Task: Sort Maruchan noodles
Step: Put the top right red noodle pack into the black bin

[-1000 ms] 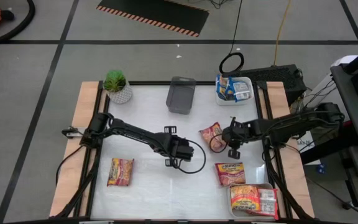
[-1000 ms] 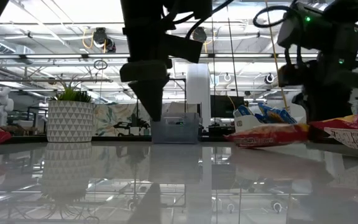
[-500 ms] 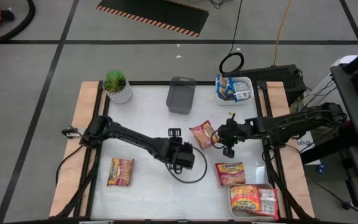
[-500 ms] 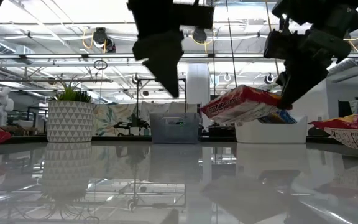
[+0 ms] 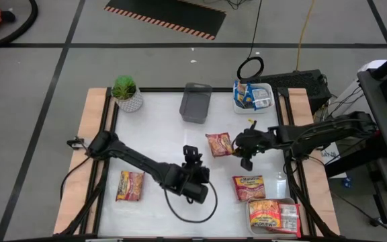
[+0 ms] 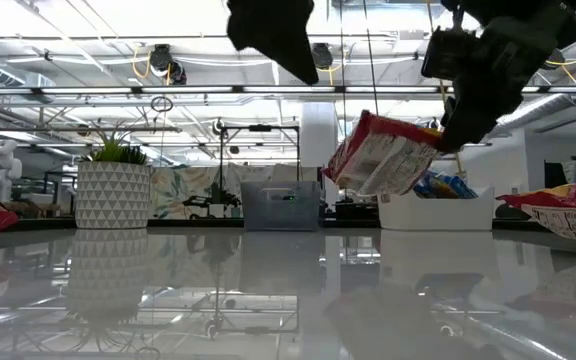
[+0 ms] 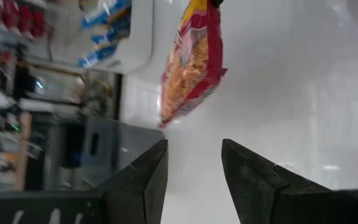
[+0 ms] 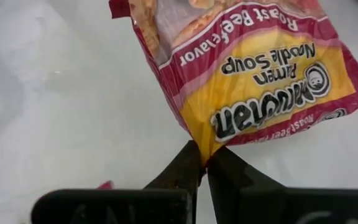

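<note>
High view: the right arm reaches in from the table's right edge toward the middle, its right gripper (image 5: pixel 239 146) pinched tight on the edge of a red-and-yellow noodle packet (image 5: pixel 218 144), which hangs clear of the table (image 5: pixel 153 121). The low view shows that packet (image 6: pixel 383 155) tilted in mid-air, dangling from the gripper (image 6: pixel 450 140) in front of the white tray (image 6: pixel 438 208). In the right wrist view both fingers (image 8: pixel 178 171) meet on the packet's corner (image 8: pixel 253 74). The left arm stretches diagonally from the left edge to the table's front centre; the left gripper (image 5: pixel 192 154) points toward the held packet, jaws partly apart and holding nothing, as the left wrist view confirms (image 7: pixel 194 171). Other packets lie on the table at front left (image 5: pixel 130 185) and front right (image 5: pixel 248 186).
</note>
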